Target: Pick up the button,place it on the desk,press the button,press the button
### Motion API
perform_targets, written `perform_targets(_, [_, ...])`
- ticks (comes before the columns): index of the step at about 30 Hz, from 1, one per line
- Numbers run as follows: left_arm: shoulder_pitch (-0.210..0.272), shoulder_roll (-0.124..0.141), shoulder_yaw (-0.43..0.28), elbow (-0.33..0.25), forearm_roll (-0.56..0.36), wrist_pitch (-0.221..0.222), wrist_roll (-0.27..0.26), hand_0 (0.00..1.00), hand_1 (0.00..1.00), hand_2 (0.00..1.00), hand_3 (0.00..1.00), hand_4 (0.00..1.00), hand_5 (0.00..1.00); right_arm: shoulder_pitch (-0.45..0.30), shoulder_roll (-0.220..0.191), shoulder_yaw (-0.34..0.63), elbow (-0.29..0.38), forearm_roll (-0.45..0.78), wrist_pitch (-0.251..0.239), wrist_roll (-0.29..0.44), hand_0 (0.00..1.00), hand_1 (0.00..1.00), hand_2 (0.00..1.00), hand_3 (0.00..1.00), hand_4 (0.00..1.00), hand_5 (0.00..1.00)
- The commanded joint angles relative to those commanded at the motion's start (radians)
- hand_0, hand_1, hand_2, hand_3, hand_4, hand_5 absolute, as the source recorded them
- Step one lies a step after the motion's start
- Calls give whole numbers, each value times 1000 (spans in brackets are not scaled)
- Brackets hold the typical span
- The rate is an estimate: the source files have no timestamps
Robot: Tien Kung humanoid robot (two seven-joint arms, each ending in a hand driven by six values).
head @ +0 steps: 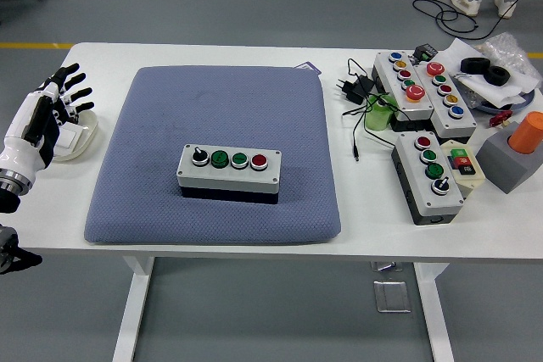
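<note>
Head view. The button box (229, 173), a grey enclosure with a black selector, two green buttons and one red along its top, sits on the blue pad (170, 108) near the pad's front middle, square to the surface's (212, 239) near edge. The left hand (53, 112) hangs at the far left edge, over a small white object (81, 135), fingers spread and holding nothing; it is well apart from the box. The right hand is not in view.

Judgement: the box looks already set down, so pressing is the step in hand, with the whole reach not yet made.

Risks noted:
- The buttons stand close together. A spread hand coming down may catch two at once, or the selector beside the green one.
- The pad appears soft. A press off-centre could tip or slide the box rather than depress the button.
- The white object lies directly under the hand; a low sweep may drag it along.
- Further button boxes (428, 177) and loose cables (361, 95) crowd the right side, inviting a wrong target if the right arm enters.
</note>
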Motion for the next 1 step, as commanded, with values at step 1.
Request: perform_targets(1, [0,-1,-1,0,0,0,1,752,864,931,937,641,998,0,0,0,0,0,0,0,674,619,648,593,298,83])
